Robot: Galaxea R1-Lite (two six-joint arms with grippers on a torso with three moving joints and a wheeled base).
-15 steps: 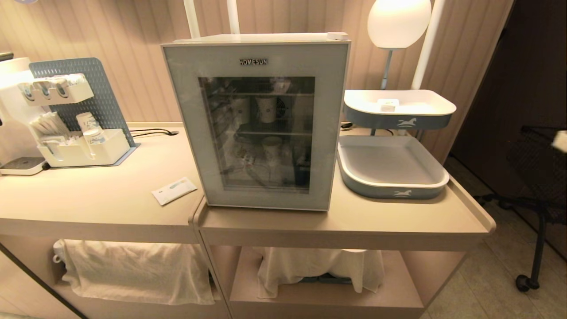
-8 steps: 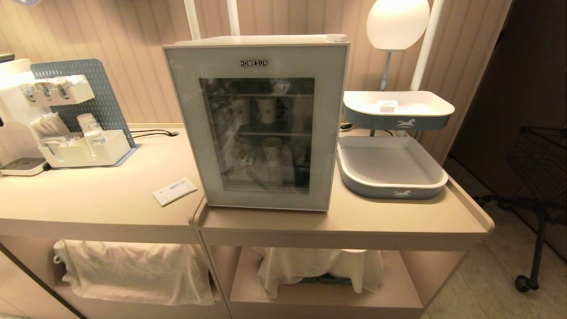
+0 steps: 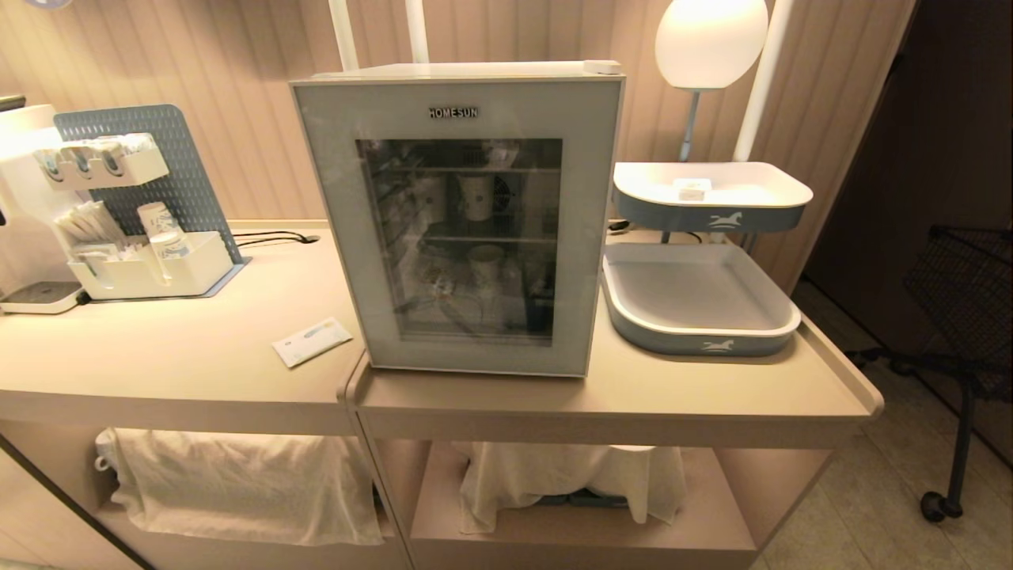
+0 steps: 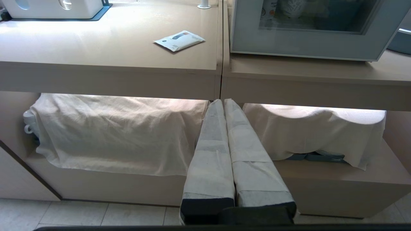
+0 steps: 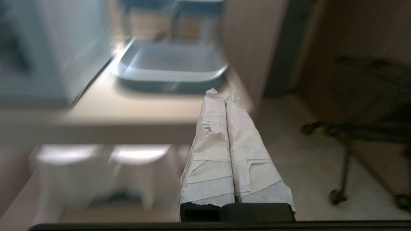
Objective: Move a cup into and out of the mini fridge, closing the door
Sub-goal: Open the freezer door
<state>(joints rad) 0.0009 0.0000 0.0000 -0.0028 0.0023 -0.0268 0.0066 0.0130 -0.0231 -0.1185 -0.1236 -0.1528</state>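
Note:
The white mini fridge [image 3: 463, 218] stands on the counter with its door [image 3: 586, 237] shut; the door's lower frame [image 4: 305, 48] also shows in the left wrist view. Through the glass I see pale cups on the wire shelves [image 3: 477, 195]. A white cup [image 4: 269, 7] with an orange mark shows behind the glass at the fridge's bottom left. Neither arm is in the head view. My left gripper [image 4: 223, 101] is shut and empty, low in front of the counter's edge. My right gripper [image 5: 221, 93] is shut and empty, off the counter's right front corner.
A two-tier grey tray stand [image 3: 700, 301] sits right of the fridge, a lamp [image 3: 711, 39] behind it. A white organiser [image 3: 142, 265] with paper cups stands far left, a flat packet [image 3: 311, 341] near the fridge. Cloths [image 3: 245, 483] cover the lower shelves. A wheeled basket cart stands at the right.
A white blur at the right edge of the head view one second ago, the right gripper, has dropped out of sight. The fridge and counter items have not moved.

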